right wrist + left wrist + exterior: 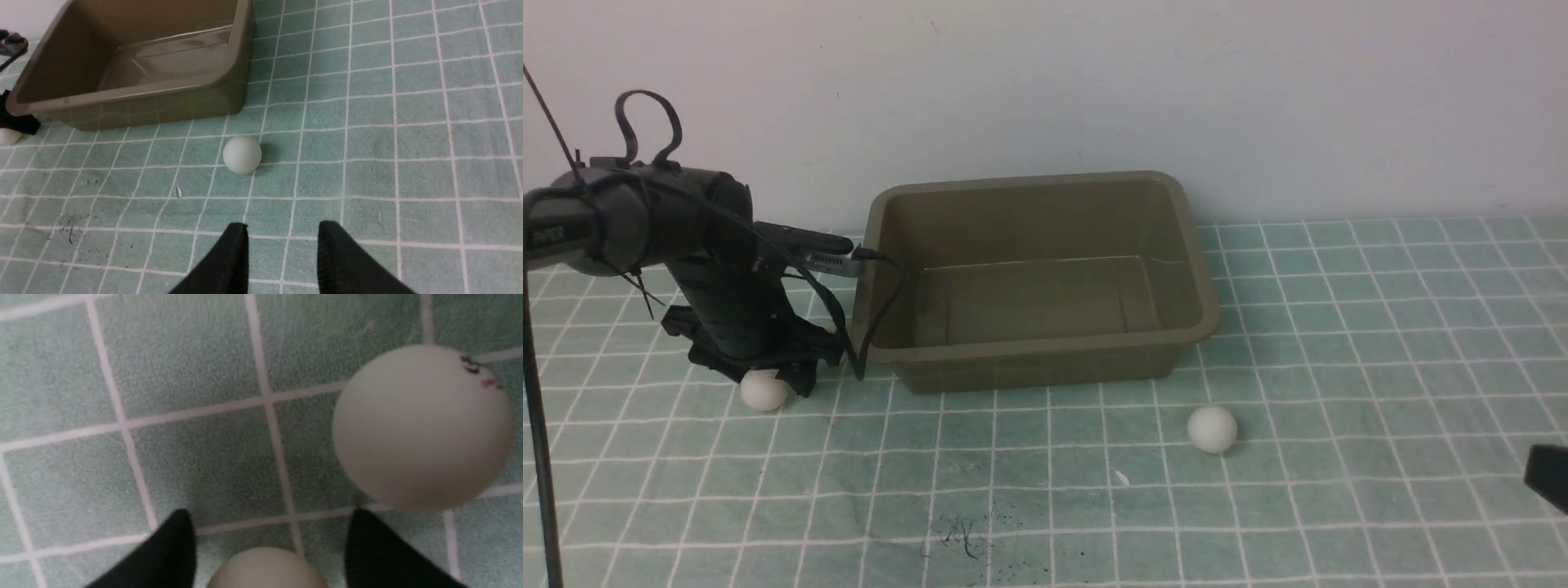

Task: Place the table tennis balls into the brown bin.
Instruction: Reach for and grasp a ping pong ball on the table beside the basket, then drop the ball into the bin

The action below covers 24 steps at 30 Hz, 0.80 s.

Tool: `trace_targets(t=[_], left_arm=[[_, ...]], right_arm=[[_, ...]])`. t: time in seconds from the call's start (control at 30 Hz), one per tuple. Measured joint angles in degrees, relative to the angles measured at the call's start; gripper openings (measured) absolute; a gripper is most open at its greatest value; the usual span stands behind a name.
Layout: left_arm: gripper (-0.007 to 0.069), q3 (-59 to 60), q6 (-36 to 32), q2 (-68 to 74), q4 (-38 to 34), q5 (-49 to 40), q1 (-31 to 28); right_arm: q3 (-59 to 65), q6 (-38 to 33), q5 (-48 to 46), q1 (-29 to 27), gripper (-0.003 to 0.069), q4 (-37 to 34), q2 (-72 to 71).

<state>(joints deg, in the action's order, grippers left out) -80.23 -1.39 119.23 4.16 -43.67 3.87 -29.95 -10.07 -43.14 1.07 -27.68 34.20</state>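
Note:
The brown bin (pixel 1045 355) stands empty at the back middle, also in the right wrist view (pixel 122 92). One table tennis ball (pixel 1213 429) (pixel 242 154) lies on the cloth in front of the bin's right corner. My left gripper (pixel 760 367) points down left of the bin, over another ball (pixel 764 390). In the left wrist view, its fingers (pixel 175 547) stand apart with a white ball (pixel 265 569) low between them, slim gaps either side. A marked ball (pixel 423 426) lies just beyond one fingertip. My right gripper (pixel 283 223) hovers open and empty, short of the loose ball.
A green checked cloth (pixel 1380 343) covers the table, with dark smudges (pixel 964 535) near the front. A white wall runs close behind the bin. The left arm's cable (pixel 874 310) hangs against the bin's left wall.

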Motion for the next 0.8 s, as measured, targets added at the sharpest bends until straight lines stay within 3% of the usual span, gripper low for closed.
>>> trace_targets(t=[0.13, 0.3, 0.47, 0.7, 0.8], left_arm=[[0.0334, -0.9, 0.9, -0.7, 2.6, -6.2, 0.0], [0.0334, -1.6, 2.5, -9.1, 2.3, -9.7, 0.0], [0.0334, -2.3, -0.5, -20.1, -9.3, -2.9, 2.5], [0.0335, -2.2, -9.8, -15.7, -24.5, 7.5, 8.8], [0.0412, -2.2, -11.0, -11.6, -26.5, 8.1, 10.1]], right_arm=[[-6.5, -5.4, -0.8, 0.0, 0.0314, -1.4, 8.4], [-13.7, -15.6, -2.4, 0.1, 0.0336, -8.1, 20.8], [-21.4, -21.3, -1.0, 4.5, 0.0337, -9.5, 32.9], [-28.2, -18.7, 4.6, 12.7, 0.0344, -0.6, 48.2], [-30.4, -17.8, 5.0, 15.6, 0.0369, 2.2, 55.2]])
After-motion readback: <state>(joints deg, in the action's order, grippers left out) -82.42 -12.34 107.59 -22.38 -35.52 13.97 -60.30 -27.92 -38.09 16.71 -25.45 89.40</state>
